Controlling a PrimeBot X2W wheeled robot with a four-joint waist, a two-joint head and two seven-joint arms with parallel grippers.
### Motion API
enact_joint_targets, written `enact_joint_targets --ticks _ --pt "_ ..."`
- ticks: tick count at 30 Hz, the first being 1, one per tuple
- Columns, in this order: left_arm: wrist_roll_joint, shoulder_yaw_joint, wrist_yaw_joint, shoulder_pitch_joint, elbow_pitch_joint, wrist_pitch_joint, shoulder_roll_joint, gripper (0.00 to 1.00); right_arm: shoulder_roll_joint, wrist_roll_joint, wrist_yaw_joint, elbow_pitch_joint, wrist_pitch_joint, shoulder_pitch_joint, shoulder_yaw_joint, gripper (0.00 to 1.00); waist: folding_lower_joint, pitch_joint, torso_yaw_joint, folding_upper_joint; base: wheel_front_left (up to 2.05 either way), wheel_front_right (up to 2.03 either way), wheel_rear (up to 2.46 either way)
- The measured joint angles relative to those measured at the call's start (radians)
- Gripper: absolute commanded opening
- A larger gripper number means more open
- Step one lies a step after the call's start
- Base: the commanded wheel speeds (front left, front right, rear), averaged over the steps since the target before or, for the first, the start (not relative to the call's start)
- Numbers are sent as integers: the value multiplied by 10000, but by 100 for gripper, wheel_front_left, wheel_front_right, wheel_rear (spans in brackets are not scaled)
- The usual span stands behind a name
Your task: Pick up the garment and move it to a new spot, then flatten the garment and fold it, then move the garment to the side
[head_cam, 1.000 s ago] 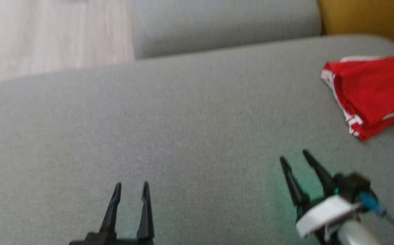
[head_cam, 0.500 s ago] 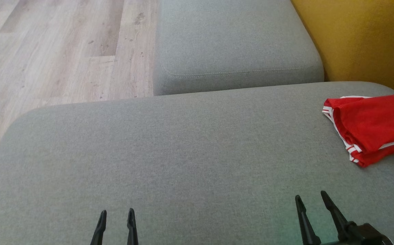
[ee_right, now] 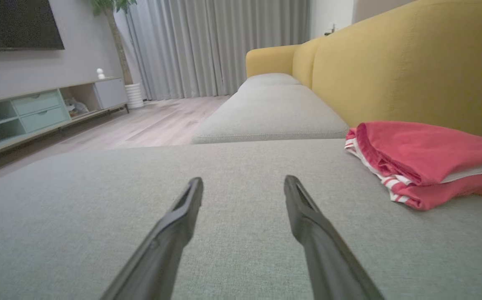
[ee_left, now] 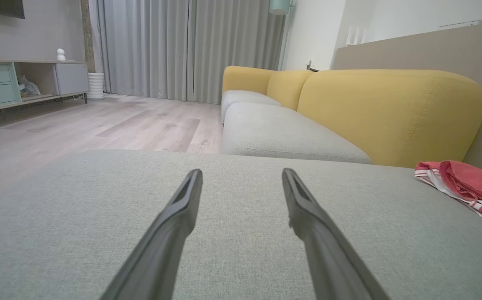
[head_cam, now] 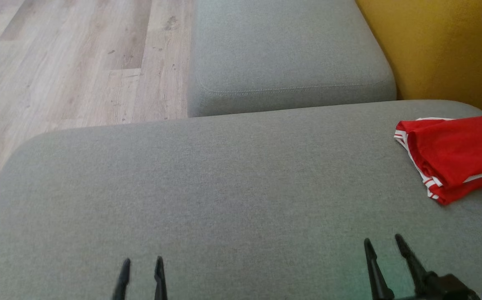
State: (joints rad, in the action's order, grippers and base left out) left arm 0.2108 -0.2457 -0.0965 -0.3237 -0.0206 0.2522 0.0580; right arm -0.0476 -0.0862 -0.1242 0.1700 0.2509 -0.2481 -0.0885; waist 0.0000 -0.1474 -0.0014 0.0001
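The garment (head_cam: 457, 154) is red with white stripes and lies folded at the far right of the grey seat cushion (head_cam: 224, 187); it also appears at the right of the left wrist view (ee_left: 465, 187) and the right wrist view (ee_right: 424, 162). My left gripper (head_cam: 141, 262) sits low at the bottom left, open and holding nothing, far from the garment. My right gripper (head_cam: 383, 241) is at the bottom right, open and holding nothing, a short way in front of the garment. In each wrist view the gripper (ee_left: 241, 173) (ee_right: 243, 181) hovers over bare cushion.
A second grey cushion (head_cam: 286, 62) joins at the back, with the yellow backrest (head_cam: 440, 50) along the right. Wooden floor (head_cam: 66, 62) lies to the left past the cushion edge. A TV cabinet (ee_right: 36, 112) and curtains (ee_left: 182, 46) stand across the room.
The head camera tilted up a second ago and has held still since. Both grippers have drawn back toward the bottom edge; the garment lies where it was.
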Motion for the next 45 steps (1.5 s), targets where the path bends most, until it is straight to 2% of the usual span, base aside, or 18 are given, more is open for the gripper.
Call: enact_joint_targets --ticks 1,7,45 --pt "4 -17 0 -2 -115 -12 -4 0 0 -4 4 105 -2 -2 -10 0 0 0 0 0 0 0 0" --pt "186 -65 0 -202 -683 -58 4 0 2 -182 6 704 -48 -326 -35 0 0 33 0 0 0 0 0" --pt "4800 579 702 849 -1289 -947 104 0 -40 -5148 12 800 -947 574 362 0 1 500 5 0 0 0 0"
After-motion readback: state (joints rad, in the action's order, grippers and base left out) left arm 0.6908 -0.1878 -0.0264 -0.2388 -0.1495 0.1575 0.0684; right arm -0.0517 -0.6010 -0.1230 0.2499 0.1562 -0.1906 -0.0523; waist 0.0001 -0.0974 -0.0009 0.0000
